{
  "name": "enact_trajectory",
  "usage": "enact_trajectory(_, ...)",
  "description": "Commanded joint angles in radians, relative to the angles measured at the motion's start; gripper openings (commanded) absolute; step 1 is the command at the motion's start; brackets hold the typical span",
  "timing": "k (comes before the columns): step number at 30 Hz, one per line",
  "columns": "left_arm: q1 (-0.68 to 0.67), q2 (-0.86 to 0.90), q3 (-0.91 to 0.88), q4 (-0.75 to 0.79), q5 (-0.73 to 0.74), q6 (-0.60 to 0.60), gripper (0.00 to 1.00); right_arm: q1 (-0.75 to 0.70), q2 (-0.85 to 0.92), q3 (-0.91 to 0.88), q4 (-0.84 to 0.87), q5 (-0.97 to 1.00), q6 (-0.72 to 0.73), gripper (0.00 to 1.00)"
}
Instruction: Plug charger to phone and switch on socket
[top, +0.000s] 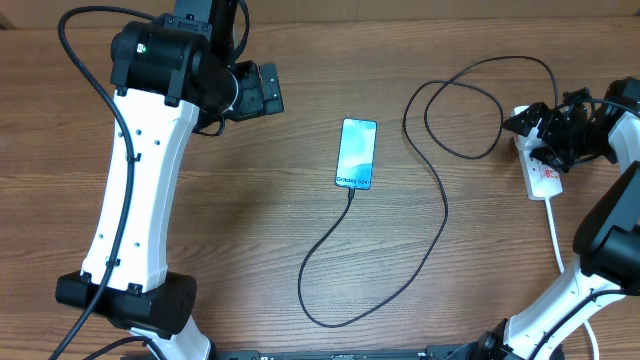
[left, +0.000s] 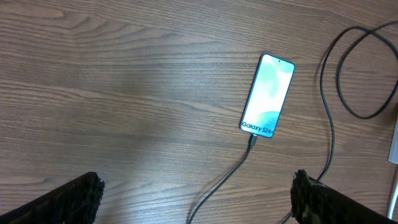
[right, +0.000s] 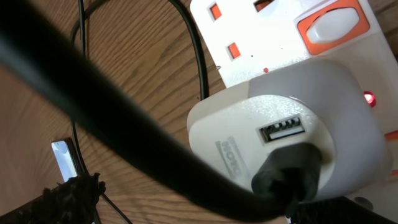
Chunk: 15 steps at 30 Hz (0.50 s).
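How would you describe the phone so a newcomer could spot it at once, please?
Look at the middle of the wooden table. The phone lies flat there, screen up, with the thin black charger running from its lower end. It alone is a slim rectangle with a lit pale-blue screen.

phone (left: 268, 95) screen says "Galaxy S24+" near the bottom. embossed txt on white plug adapter (right: 236, 118), can't read it tbh.

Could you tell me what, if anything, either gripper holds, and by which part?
Nothing is held: the left gripper and right gripper both stand open, the right above the socket.
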Motion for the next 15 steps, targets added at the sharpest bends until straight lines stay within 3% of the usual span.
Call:
enact_trajectory(1,-0.001,0.006,0.002,0.002,-0.014,0.019,1.00,-0.004,0.036,-0.029,-0.010,0.061,0.025,1.00)
enact_trajectory(9,-0.001,0.006,0.002,0.002,-0.014,0.019,1.00,-0.031,-0.109,-0.029,-0.059,0.163,0.050,1.00)
enact_trajectory(15,-0.001,0.006,0.002,0.002,-0.014,0.019,1.00,-0.031,-0.332,-0.029,-0.109,0.201,0.045,1.00)
